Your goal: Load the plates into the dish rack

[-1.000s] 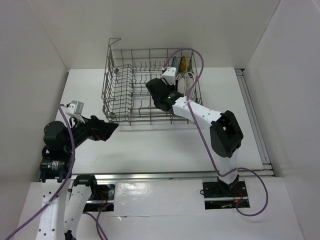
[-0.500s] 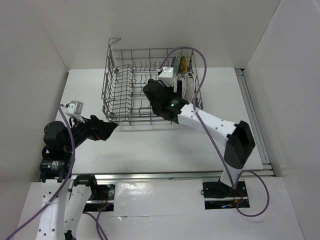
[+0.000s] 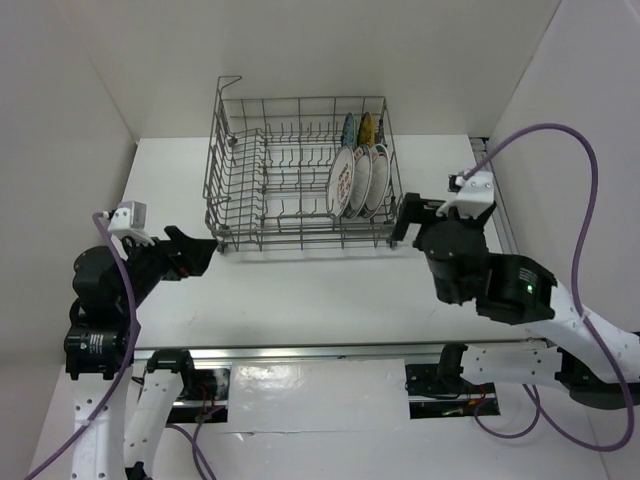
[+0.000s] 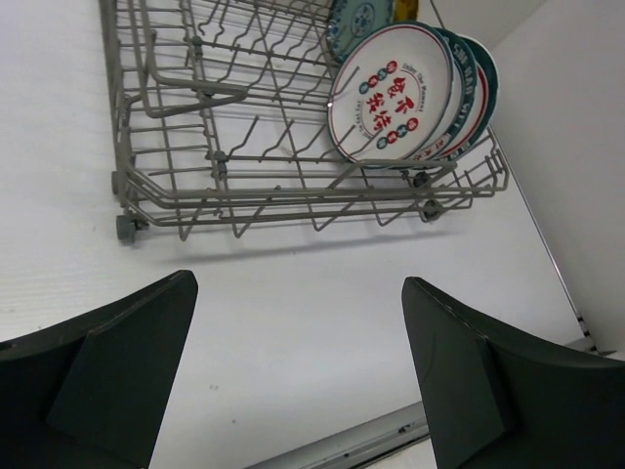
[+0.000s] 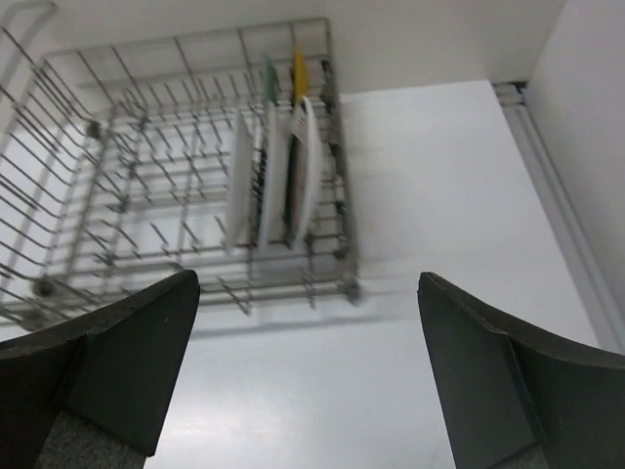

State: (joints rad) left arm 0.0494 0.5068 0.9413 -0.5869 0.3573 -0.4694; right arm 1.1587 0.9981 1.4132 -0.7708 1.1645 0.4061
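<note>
The plates stand on edge at the dish rack's right end, nearest the right gripper. Its jaws and the left gripper's gape wide, empty. Seemingly no plate lies outside.

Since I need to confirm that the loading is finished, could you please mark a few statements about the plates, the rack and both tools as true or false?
1. The plates stand on edge at the right end of the dish rack, as the top view shows it. True.
2. The right tool is shut on a plate. False: it is open, holds nothing and is off to the right of the rack.
3. A plate lies on the table in front of the rack. False: every plate in view is inside the rack.
4. The left tool is open and empty. True.
</note>
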